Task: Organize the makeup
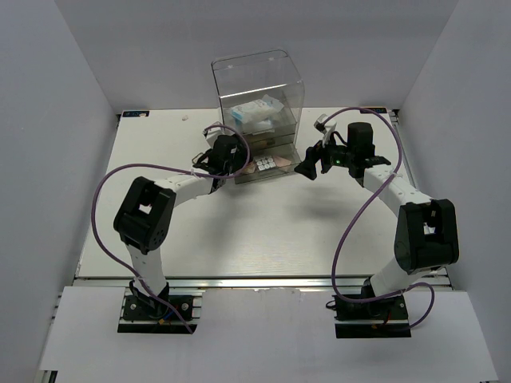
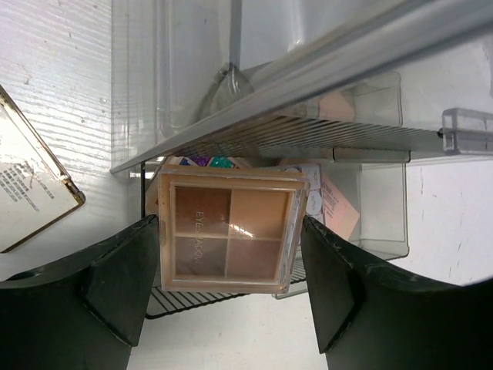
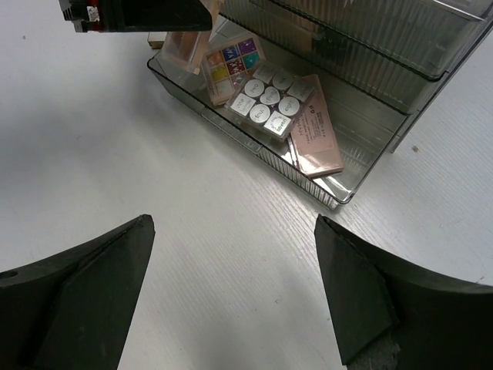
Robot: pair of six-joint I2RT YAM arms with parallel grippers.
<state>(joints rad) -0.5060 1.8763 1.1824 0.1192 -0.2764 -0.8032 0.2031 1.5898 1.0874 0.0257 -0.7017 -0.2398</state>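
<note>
A peach four-pan palette point(image 2: 227, 231) sits tilted over the left end of the pulled-out bottom drawer point(image 3: 254, 158). My left gripper point(image 2: 229, 254) is open around it, with a finger at each side. In that drawer lie a multicoloured palette point(image 3: 231, 65), a white-grid palette point(image 3: 269, 100) and a pink palette point(image 3: 317, 135). A white-and-blue packet point(image 1: 257, 110) rests higher up in the clear drawer box point(image 1: 255, 88). My right gripper point(image 3: 231, 239) hangs open over bare table, in front of the drawer's right end, and holds nothing.
A gold-framed flat case point(image 2: 27, 185) lies on the table just left of the drawer. The upper drawers point(image 3: 370, 38) of the box are pushed in. White walls close in the table on three sides.
</note>
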